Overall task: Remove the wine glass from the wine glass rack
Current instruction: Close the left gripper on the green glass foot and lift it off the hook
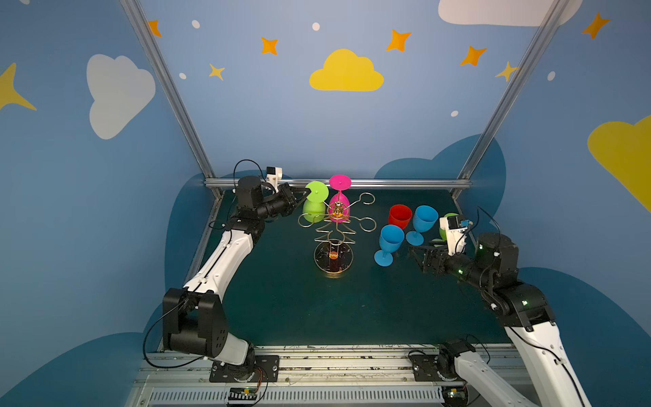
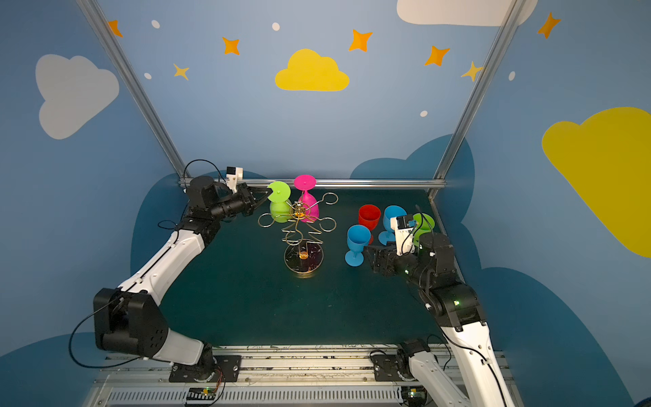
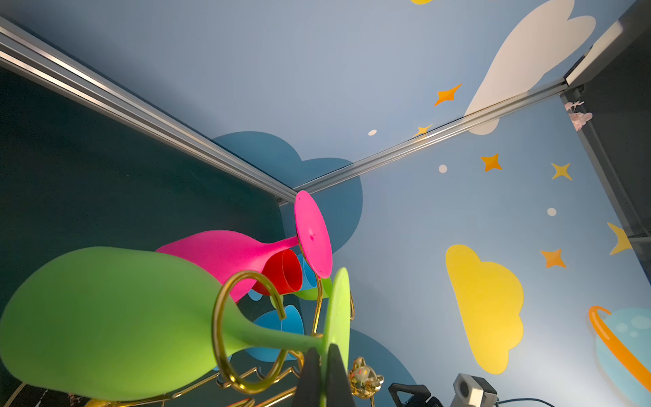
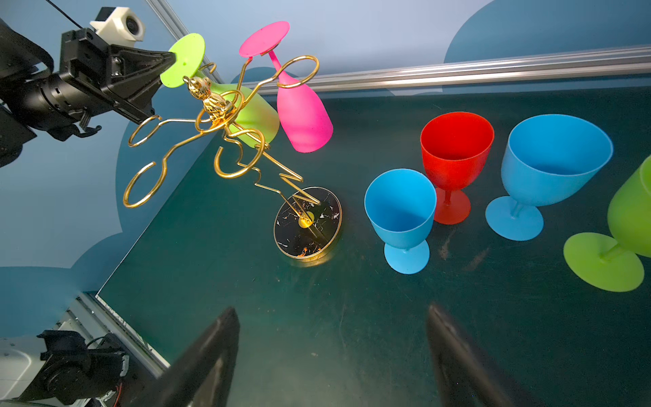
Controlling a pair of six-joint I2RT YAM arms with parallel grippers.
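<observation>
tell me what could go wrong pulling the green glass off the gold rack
The left gripper pinches only the foot's edge on the lime-green plastic wine glass; it may slip or swivel.
Its stem sits in a loop of the thin gold wire rack; a skewed pull might snag and tip it.
The hot-pink plastic wine glass hangs beside and could get knocked.

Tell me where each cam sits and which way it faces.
Top views: high above the arm bases, facing down and back at the wine glass rack; left arm and right arm show.
Left wrist: on the left arm, looking along the left fingers, shut on the foot of the hanging green glass.
Right wrist: on the right arm, facing rack and red glass past the open right fingers.
Shared: the pink glass shows in both wrist views.
</observation>
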